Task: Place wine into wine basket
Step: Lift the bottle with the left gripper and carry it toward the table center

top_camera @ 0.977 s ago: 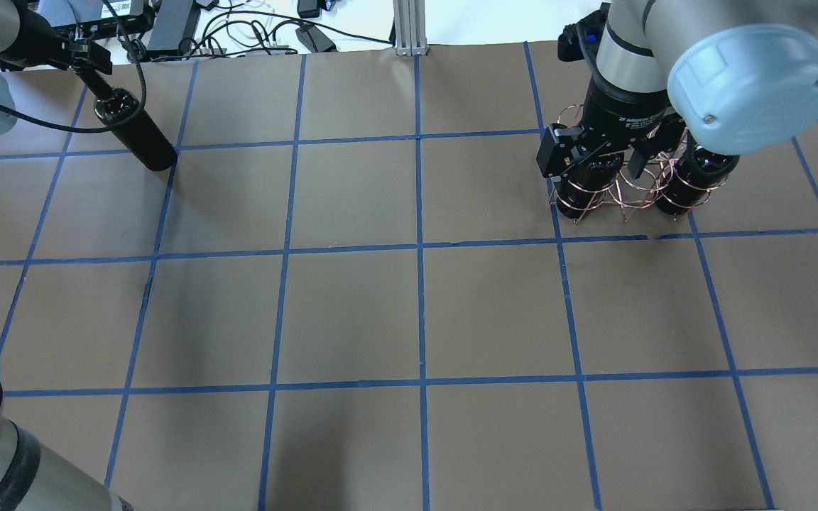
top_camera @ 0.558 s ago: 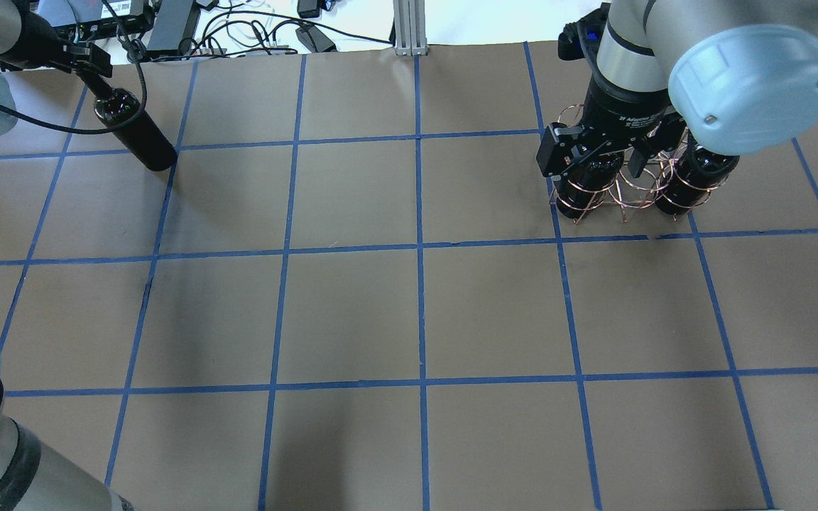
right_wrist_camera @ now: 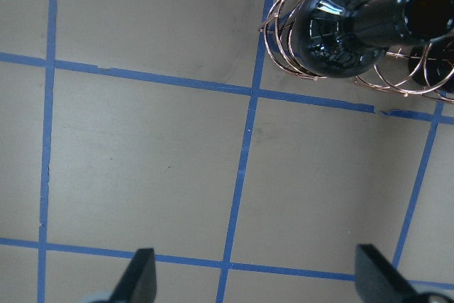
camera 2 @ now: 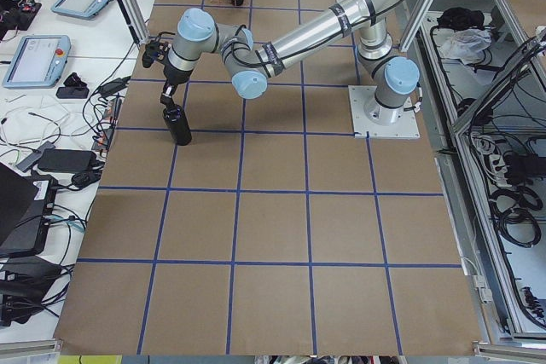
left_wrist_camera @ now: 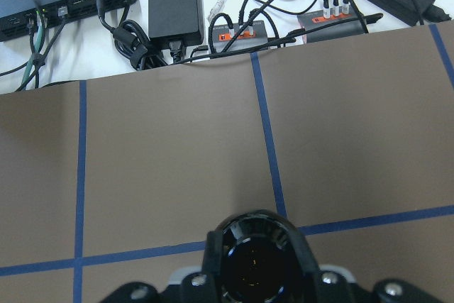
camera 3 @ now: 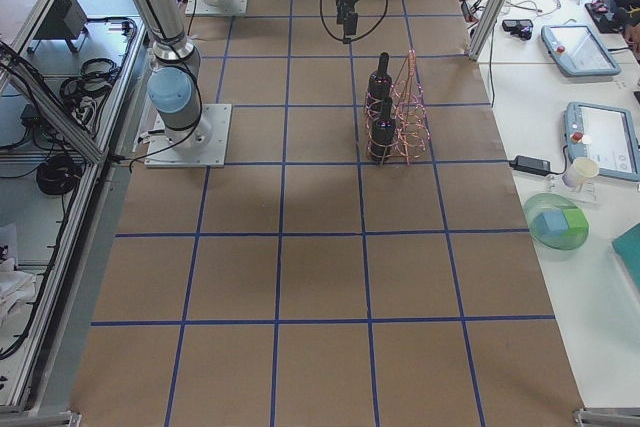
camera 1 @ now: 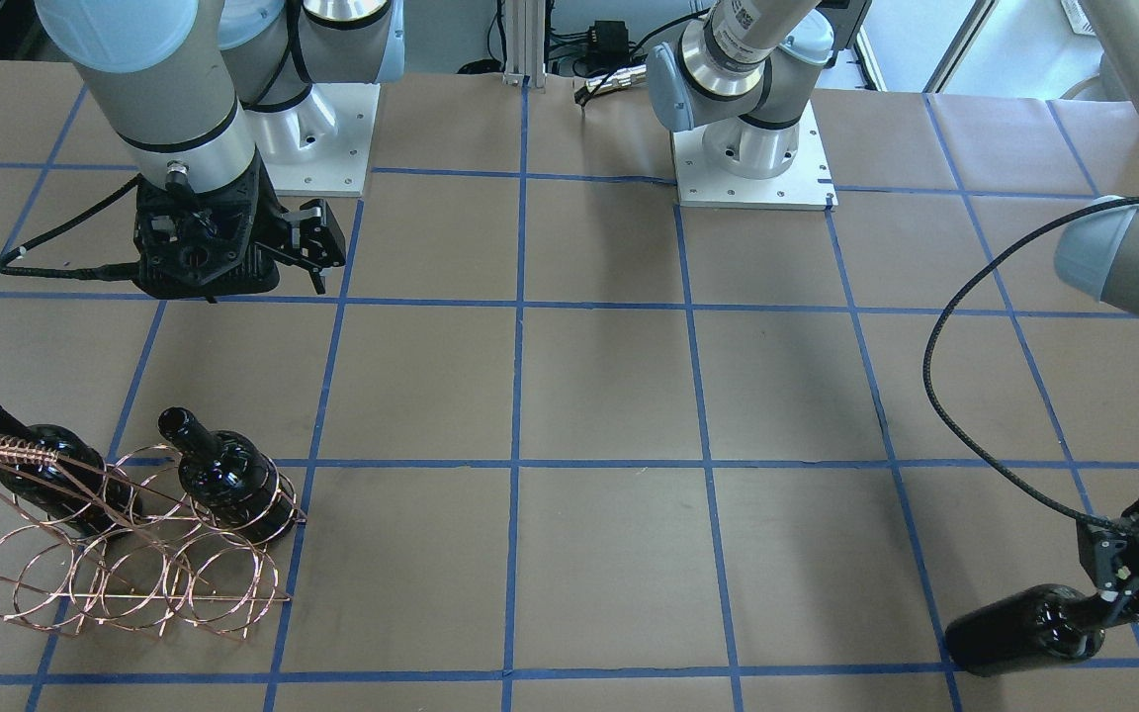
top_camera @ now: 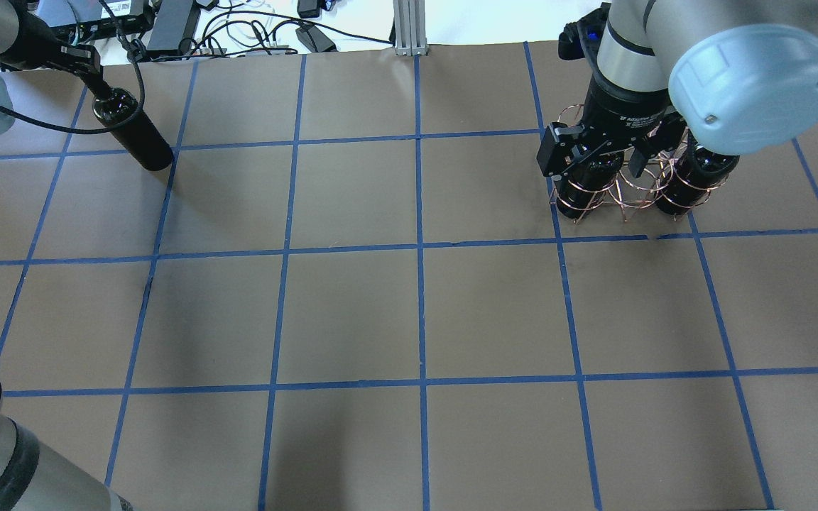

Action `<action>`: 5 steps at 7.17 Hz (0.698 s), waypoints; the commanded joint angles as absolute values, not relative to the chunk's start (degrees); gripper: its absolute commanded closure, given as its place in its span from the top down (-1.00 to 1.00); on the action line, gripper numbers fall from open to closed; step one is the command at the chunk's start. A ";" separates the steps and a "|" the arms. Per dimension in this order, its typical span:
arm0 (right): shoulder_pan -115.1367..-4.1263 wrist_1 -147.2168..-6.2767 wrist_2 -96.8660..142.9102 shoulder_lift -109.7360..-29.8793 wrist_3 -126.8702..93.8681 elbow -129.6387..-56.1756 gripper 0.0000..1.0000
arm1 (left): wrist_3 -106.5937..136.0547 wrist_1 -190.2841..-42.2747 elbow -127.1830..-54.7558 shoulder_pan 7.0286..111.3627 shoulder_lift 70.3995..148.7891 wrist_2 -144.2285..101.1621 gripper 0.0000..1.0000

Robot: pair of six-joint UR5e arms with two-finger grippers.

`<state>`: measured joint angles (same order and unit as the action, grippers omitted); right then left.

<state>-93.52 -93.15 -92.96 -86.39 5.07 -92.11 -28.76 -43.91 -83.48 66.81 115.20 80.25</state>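
My left gripper [top_camera: 84, 62] is shut on the neck of a black wine bottle [top_camera: 132, 135] at the table's far left and holds it tilted. The bottle also shows in the front view [camera 1: 1024, 628] and, from above, in the left wrist view [left_wrist_camera: 255, 264]. The copper wine basket [top_camera: 629, 195] stands at the far right with two black bottles in its end rings [camera 1: 45, 475] [camera 1: 225, 477]; the middle ring is empty. My right gripper [right_wrist_camera: 259, 278] is open and empty, hovering above the basket on its near side.
Brown paper with a blue tape grid [top_camera: 420, 248] covers the table. Cables and power bricks [left_wrist_camera: 174, 5] lie just past the far edge behind the left gripper. The arm bases [camera 1: 752, 148] stand at the robot's side.
My left gripper has closed on the bottle's neck. The right arm and the basket have not moved.
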 commanded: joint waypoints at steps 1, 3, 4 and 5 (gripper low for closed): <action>-93.52 -93.16 -92.99 -86.48 4.75 -92.11 1.00 | -28.22 -45.08 -83.58 67.41 114.18 80.59 -0.68; -93.52 -92.99 -93.08 -86.48 5.01 -92.11 1.00 | -17.12 -50.43 -85.33 74.58 109.36 84.26 -0.68; -93.52 -93.08 -93.08 -86.48 5.01 -92.11 1.00 | -10.61 -52.28 -88.74 78.27 106.12 86.38 -0.69; -93.52 -93.08 -93.08 -86.40 5.10 -92.11 1.00 | -6.37 -52.47 -94.95 80.75 102.08 86.22 -0.69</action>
<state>-93.52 -93.05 -93.06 -86.47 5.01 -92.11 -12.63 -51.37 -88.92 77.05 106.62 85.28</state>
